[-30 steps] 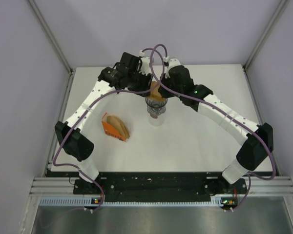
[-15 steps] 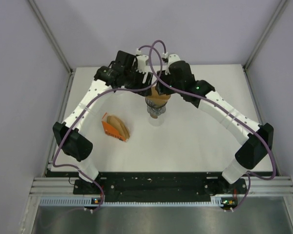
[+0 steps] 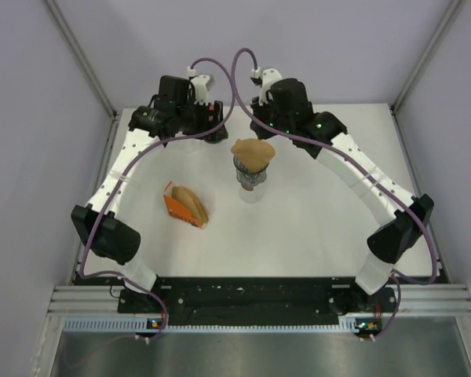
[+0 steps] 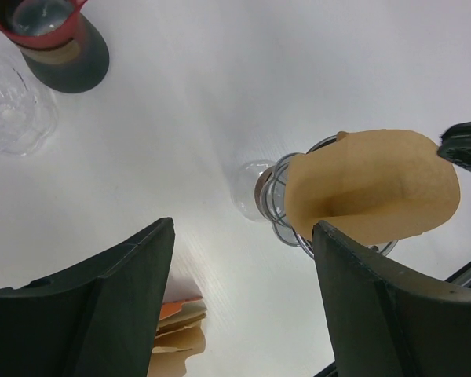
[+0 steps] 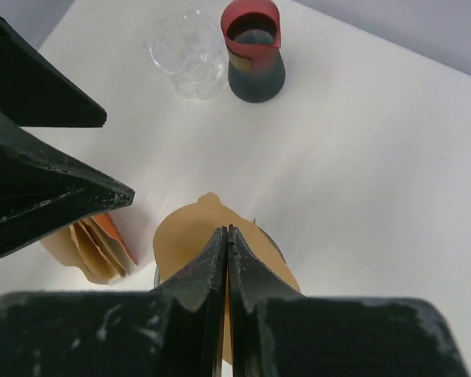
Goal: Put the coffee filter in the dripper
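The brown paper coffee filter (image 3: 253,151) sits opened in the top of the wire-and-glass dripper (image 3: 250,179) at mid-table. It also shows in the left wrist view (image 4: 377,192) on the dripper (image 4: 276,206), and in the right wrist view (image 5: 184,236) behind the fingers. My left gripper (image 3: 207,130) (image 4: 243,228) is open and empty, to the left of and behind the dripper. My right gripper (image 3: 261,127) (image 5: 228,229) is shut with nothing between its jaws, just behind and above the filter, apart from it.
An orange holder with several spare filters (image 3: 185,206) lies left of the dripper. A red-topped dark jug (image 5: 253,49) and a clear glass (image 5: 187,52) stand at the back left. White walls enclose the table.
Both grippers were close around the filter at the dripper. They have pulled back and up toward the far side. The filter is left sitting in the dripper.
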You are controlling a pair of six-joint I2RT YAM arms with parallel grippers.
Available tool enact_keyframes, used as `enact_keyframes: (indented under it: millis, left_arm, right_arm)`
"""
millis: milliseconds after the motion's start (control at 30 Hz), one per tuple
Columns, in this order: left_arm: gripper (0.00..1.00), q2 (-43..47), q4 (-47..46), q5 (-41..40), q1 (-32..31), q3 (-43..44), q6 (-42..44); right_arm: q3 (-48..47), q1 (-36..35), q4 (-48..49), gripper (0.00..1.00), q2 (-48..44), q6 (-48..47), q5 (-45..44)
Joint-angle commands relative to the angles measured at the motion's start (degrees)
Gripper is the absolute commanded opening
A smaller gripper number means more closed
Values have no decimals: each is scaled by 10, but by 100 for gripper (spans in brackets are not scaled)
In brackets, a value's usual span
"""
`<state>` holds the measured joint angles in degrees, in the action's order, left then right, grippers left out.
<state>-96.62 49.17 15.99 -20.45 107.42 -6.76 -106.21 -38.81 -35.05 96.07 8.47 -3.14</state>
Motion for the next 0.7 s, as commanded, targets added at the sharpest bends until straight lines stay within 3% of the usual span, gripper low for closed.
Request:
enact_keyframes:
  millis: [0,133,300,667]
  left_arm:
    - [76,30,-54,-3,0,-50,-69]
    - [76,46,-96,-10,0,-101,-127]
    - [75,49,-114,22,0,-124,-142]
    - [72,38,-119,58,-2,-142,-167]
  right_arm:
    - [-47,4,-96,0,68,-10,29]
    - [-70,3,-131,0,98,-10,69]
    - [-61,2,-134,0,102,-13,99]
    - [-40,-16,-143,0,148,-16,75]
